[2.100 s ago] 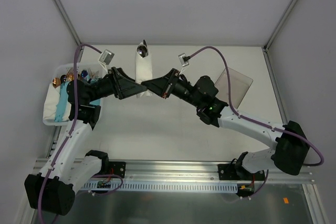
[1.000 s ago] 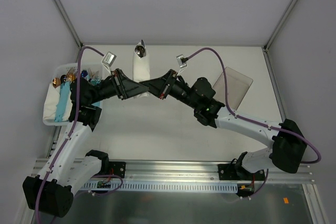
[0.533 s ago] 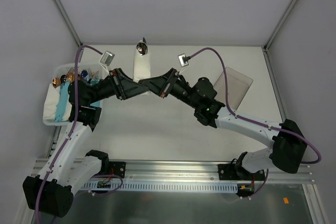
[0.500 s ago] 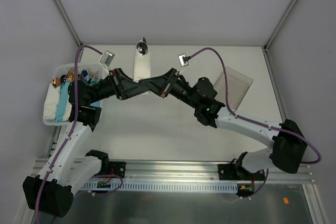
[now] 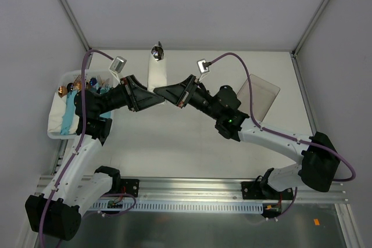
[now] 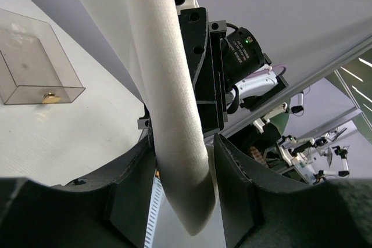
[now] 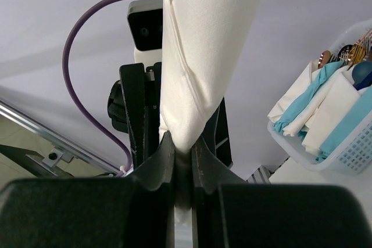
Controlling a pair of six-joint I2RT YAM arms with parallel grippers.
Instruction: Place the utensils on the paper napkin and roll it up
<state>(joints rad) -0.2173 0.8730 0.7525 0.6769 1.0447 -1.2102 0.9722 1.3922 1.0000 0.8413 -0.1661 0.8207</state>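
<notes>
The napkin (image 5: 157, 76) is seen as a narrow white roll toward 12 o'clock held well above the counter (image 5: 192, 143), its length running from 12 to 6. At its far end the utensils (image 5: 157, 52) stick out — only a rounded silvery tip is shown, the rest being hidden by the paper. Both arms are reached in to the near end of the roll, the left from 9 o'clock and the right from 3. The right gripper (image 7: 182, 143) is closed tight on the napkin's end, the paper pinched between its fingers. The left gripper (image 6: 184, 143) is set part-way apart with the roll passing between its fingers, close to both sides — whether the paper is pressed there cannot be told. A basket (image 7: 347, 156) with white and light-blue bundles is placed at 9 o'clock, at the counter's left edge. A clear tray (image 5: 260, 94) is set at 2 o'clock, well apart from the roll.
</notes>
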